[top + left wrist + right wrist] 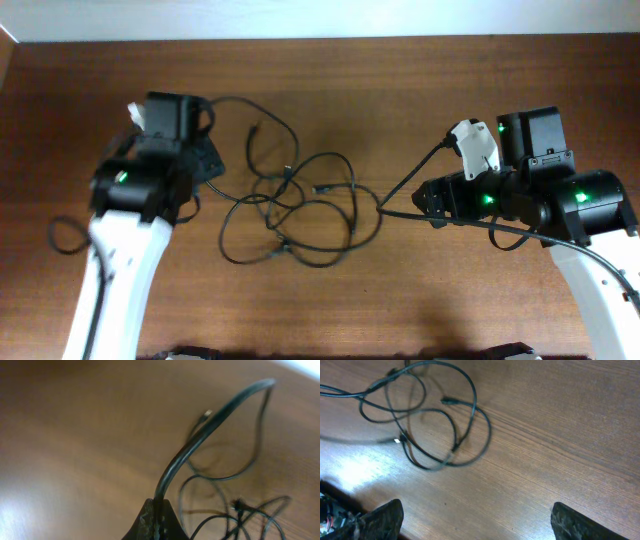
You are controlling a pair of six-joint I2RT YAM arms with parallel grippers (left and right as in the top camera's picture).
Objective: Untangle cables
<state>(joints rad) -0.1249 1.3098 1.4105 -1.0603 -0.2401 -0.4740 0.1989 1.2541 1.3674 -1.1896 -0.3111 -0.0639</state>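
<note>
Left gripper (157, 512) is clenched on a black cable (192, 440), which arcs up and away from its tips toward the cables (295, 200) tangled in loose loops in the middle of the table (400, 300). Right gripper (477, 520) hangs spread wide, holding nothing, with the tangle just beyond it.

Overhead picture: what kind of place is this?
Probably a robot lab bench: a plain brown wooden table, two white-and-black robot arms, and a tangle of thin black cables laid out between them.
</note>
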